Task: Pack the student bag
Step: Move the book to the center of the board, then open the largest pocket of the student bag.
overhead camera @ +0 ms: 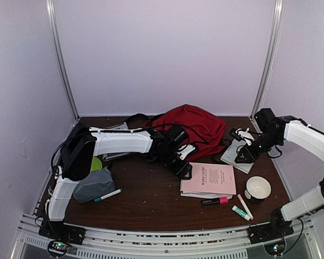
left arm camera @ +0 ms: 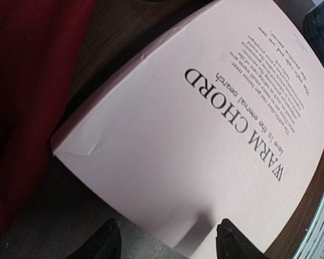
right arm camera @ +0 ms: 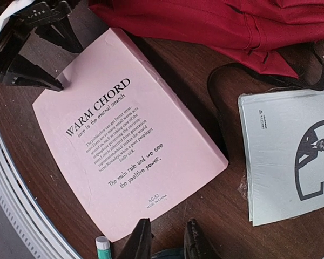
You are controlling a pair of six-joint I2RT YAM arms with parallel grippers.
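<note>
Step in hand: I judge it to be lifting the pink soft-cover notebook [left arm camera: 194, 140] off the dark wooden counter [overhead camera: 146, 205], to go into the bag.
Student bag: large red fabric backpack [overhead camera: 191, 128], slumped at the far middle of the counter, just behind the notebook. I cannot see its opening.
My left jaws: spread wide at the notebook's left corner nearest the bag, with the cover's edge lying between them. I cannot tell whether either one touches the cover.
My right jaws: only narrowly parted with nothing between them, hanging above the notebook's other end, beside the grey paperback book [right arm camera: 291, 156].
Doing it well: the cover looks thin and bowed, and it is creased near my corner. I should slide further in over the edge before closing, so that I catch the whole thickness and not one sheet. Then close slowly and lift low.
Next need: the bag's mouth must be found and held wide, which is probably work for my right jaws.
Risk: the pages may fan out or slip if I pinch only the corner.
Pink cover, title: "WARM CHORD".
Pink cover, subtitle: "Love is the eternal search".
Pink cover, lower lines: "The main role and we see the positive power."
Pink cover, foot: "AG-57 MADE IN CHINA".
Pink cover, small paragraph: too fine to read.
Grey cover: "The" and "…reat Gatsby", with the rest cut off.
</note>
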